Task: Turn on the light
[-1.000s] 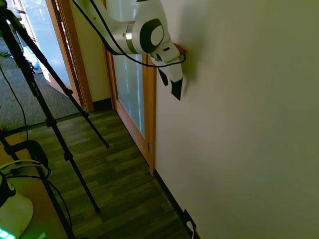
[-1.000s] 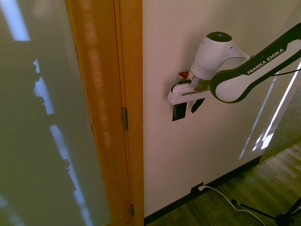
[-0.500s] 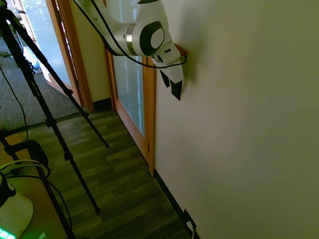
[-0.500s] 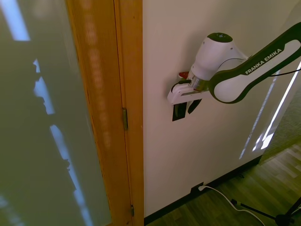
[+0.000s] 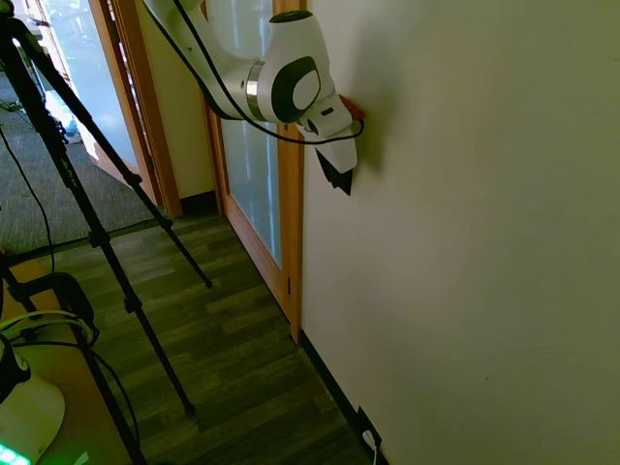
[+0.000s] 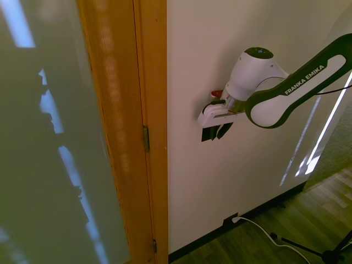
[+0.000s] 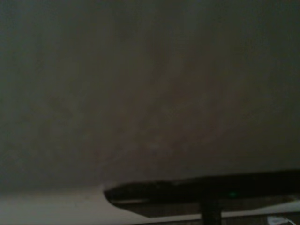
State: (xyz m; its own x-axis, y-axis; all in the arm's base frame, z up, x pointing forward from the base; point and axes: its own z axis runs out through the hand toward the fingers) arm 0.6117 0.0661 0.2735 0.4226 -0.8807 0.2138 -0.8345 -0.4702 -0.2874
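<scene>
Pressing close against the wall, the gripper (image 6: 216, 132) sits right over the switch (image 6: 208, 134), the small black upright plate just right of centre in the second exterior view. Only the plate's lower left part shows below the white gripper body; the rest is covered. The two dark fingers (image 6: 224, 130) point downward and stand close together, a narrow claw with nothing held between them. I would judge they are set that way to act as one blunt tip for pushing the switch. Whether a fingertip actually touches the plate I cannot tell from either side view.

In the first exterior view the gripper (image 5: 339, 172) shows in the upper middle of the frame, hard against the wall (image 5: 465, 242), and the switch itself is partly hidden behind it, its lower part showing just below. The arm comes in slanting down from above, with the wrist nearly flat to the wall. The wrist view is dim and blurred, showing mostly plain wall with a dark band along its lower edge.

The wall is pale, smooth and bare. Left of the switch runs a wooden door frame (image 6: 148, 126) with frosted glass (image 6: 49, 137) beyond it. Low down, at the baseboard, a smaller black plate (image 6: 229, 221) carries a white plug and cable (image 6: 258, 226) trailing over dark plank flooring (image 5: 232, 358). No lamp is in view, so I cannot say whether the light is on.
</scene>
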